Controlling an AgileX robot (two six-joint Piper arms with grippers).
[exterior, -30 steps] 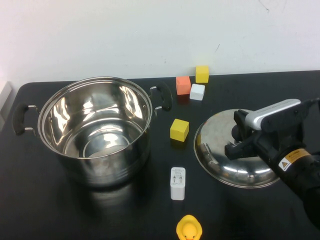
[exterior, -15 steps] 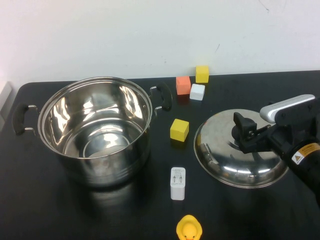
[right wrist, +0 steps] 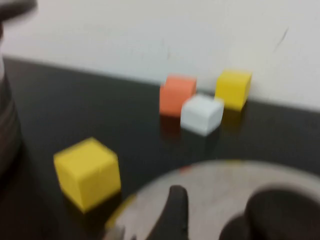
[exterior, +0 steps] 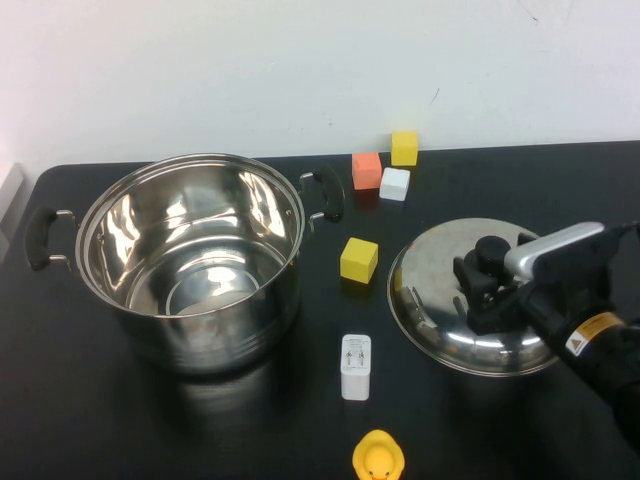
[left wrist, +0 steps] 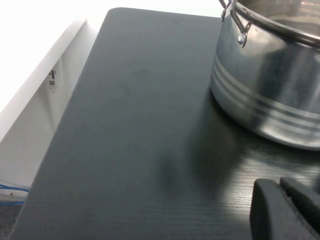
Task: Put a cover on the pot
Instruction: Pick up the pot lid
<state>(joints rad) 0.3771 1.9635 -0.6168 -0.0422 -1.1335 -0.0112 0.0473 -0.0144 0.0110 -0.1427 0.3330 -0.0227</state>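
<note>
A: Start with the big one. The pot (exterior: 190, 265) stands uncovered on the left side of the table (exterior: 100, 420), well apart from the lid (exterior: 440, 300), which lies dome-up on the right. What worries you?

B: The carry. The lid has to cross above the yellow cube (exterior: 359, 259) and the white charger (exterior: 355, 366), which lie between lid and pot. Carried low, its rim could sweep them.

A: And the grip?

B: The right claw (exterior: 478, 290) sits over the lid with its fingers spread wide, holding nothing, beside the black knob (exterior: 492, 250). In the high view I judge it a little to the near side of the knob. If it closes there, the fingers may pinch only the edge of the knob, or skid on the polished dome, and the lid could tilt or drop.

A: The landing?

B: If the lid comes down off-centre, it could catch the pot's rim or the black handle (exterior: 328, 192) and sit crooked.

A: The left claw (left wrist: 285, 210)?

B: Raised above the table near the pot's wall; whether its fingers are spread or pressed together I cannot tell. The orange cube (exterior: 367, 170), white cube (exterior: 395, 183), far yellow cube (exterior: 404, 148) and duck (exterior: 378, 458) look out of the way.
</note>
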